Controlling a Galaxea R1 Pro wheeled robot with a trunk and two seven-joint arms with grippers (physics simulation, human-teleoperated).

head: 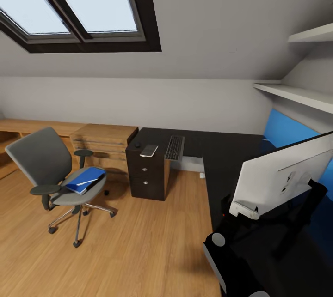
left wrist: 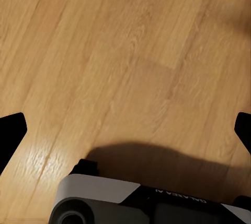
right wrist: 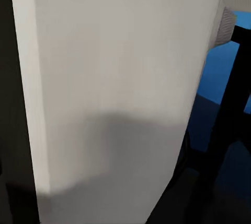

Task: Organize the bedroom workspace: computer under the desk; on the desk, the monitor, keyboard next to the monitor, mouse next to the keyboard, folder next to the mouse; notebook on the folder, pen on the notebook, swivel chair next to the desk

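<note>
We see an attic bedroom from the head view. The black L-shaped desk (head: 222,149) runs from its three-drawer pedestal (head: 147,178) round to the right foreground. The keyboard (head: 175,148) lies on the far wing, one end overhanging the front edge. Just beside it, on top of the pedestal, sits the grey notebook (head: 149,150), with a small dark object (head: 137,144) near it, too small to identify. The monitor (head: 284,174) is at the near right over the desk, white back toward us, tilted, black stand below it; we cannot tell if it rests on the desk or is carried.

The swivel chair (head: 41,160) stands on the wood floor (head: 138,241) well apart from the desk, left of the pedestal. The blue folder (head: 86,179) lies on its seat, with a thin white pen (head: 88,180) across it. A light-wood chest (head: 104,142) sits behind the chair against the wall.

Left wrist view: left gripper (left wrist: 125,130) has its dark fingertips (left wrist: 11,132) wide apart, released, nothing between, floor below.

Right wrist view: the monitor's white back (right wrist: 120,88) is very close. The right gripper's jaws are not visible, so we cannot tell their state.
</note>
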